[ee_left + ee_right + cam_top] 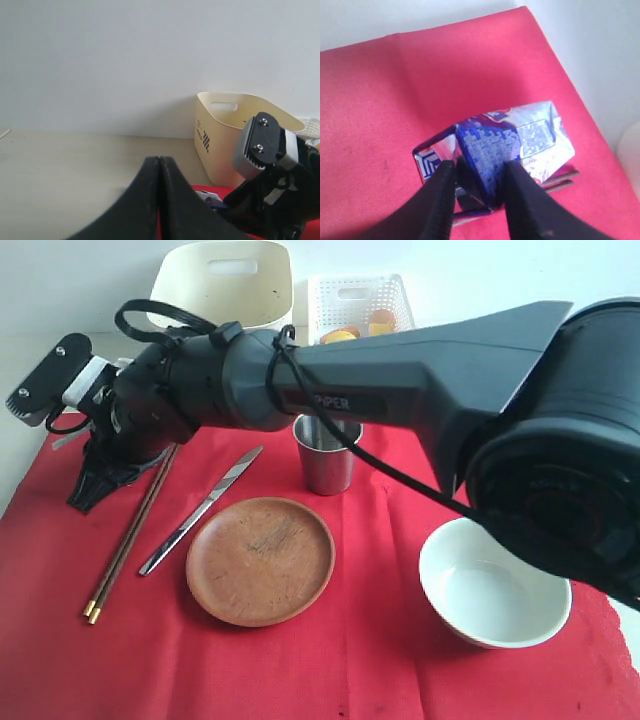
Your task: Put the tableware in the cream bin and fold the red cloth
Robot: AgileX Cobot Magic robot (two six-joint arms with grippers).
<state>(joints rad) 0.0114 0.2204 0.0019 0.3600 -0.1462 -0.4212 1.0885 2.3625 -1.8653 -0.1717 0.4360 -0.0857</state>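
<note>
Looming closest, the right arm (540, 440) fills three o'clock and stretches across to nine. Out there the right pincer (480, 169) stands partly closed, its fingers still in the air over a blue-and-silver milk carton (530, 135) that lies on the red cloth (350, 670). Off that edge the left pincer (159, 162) is pressed shut on nothing above the bare counter (15, 460).

Going rightward come the chopsticks (130, 535) just beside the right pincer, then the knife (200, 512) and the plate (260, 560). The cup (325, 458) stands at the plate's one o'clock, right under the forearm. The bowl (495, 600) sits at four. None is in the cream bin (200, 290), which waits at eleven with the lattice basket (360, 300) at its three.

To my eye the fingers would bear on angled faces, so the carton could squirt free. A low swing of the forearm could topple the cup. Carton is not tableware, so the cream bin would be the wrong home.
</note>
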